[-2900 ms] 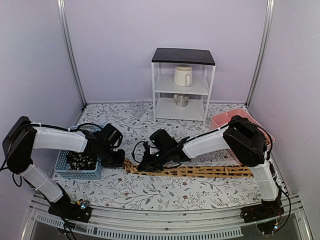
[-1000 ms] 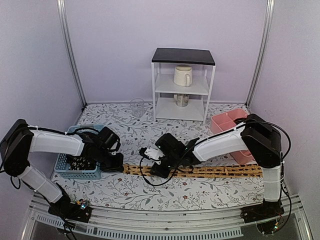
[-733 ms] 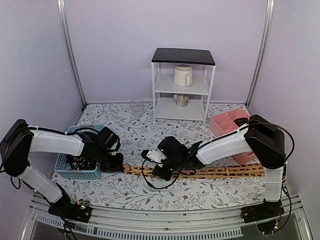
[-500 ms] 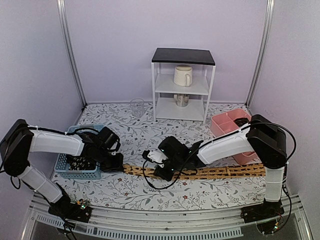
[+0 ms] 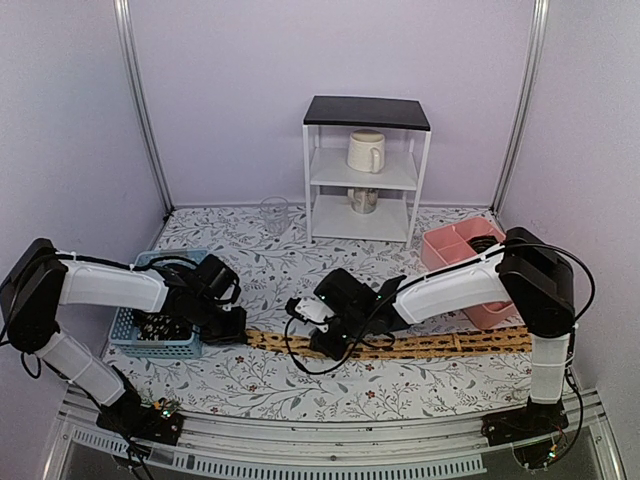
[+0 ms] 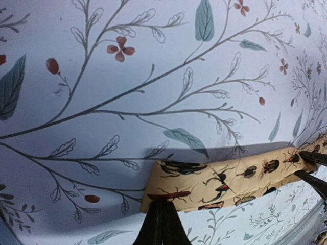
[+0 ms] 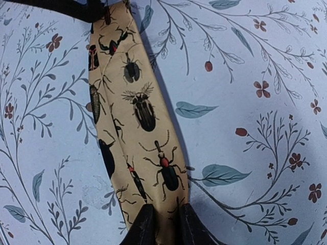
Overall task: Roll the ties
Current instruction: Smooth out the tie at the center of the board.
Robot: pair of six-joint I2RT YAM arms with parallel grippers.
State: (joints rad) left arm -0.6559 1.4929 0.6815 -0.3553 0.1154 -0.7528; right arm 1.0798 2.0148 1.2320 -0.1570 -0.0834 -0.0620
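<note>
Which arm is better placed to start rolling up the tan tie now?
Left, probably. The left hand pinches the tie at its very end, where a roll would start. The right hand straddles it farther along, away from either end.

1 tan tie (image 5: 450, 344), 1 basket (image 5: 155, 349)

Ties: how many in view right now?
1 for sure: the tan tie, stretched along the table's near side. The dark speckled fabric in the blue basket may be more ties; uncountable from here.
</note>
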